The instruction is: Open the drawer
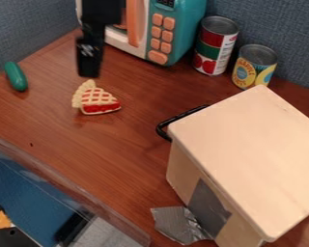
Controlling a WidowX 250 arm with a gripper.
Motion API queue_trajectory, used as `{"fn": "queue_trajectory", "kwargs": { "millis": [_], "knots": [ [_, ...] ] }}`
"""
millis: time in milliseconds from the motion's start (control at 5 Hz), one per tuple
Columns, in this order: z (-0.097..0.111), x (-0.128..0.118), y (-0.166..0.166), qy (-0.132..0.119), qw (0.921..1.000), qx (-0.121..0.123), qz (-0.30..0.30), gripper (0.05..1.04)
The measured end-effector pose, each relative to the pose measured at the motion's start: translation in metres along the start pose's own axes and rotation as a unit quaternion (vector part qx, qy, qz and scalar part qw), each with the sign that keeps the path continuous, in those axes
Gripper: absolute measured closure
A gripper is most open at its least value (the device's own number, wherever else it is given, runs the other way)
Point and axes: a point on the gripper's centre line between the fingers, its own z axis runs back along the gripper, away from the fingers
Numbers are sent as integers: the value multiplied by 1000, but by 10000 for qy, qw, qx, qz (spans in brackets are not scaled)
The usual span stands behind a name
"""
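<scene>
One black arm [100,13] hangs in from the top, pretty much straight down over the bench [112,149] toward its far left corner, in front of the toy microwave [186,26] with its tip near the pie slice [98,100]. Can't tell from this angle if the jaws are open or closed. The pale wooden drawer unit [247,144] is over on the bench's right side, black handle [162,128] sticking out, well apart from the arm.
</scene>
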Motion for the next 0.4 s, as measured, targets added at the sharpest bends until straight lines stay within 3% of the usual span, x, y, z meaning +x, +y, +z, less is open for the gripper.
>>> {"fn": "queue_trajectory", "kwargs": {
  "millis": [400],
  "knots": [
    [-7,54,-26,-276,9982,55,529,85]
  ]
}}
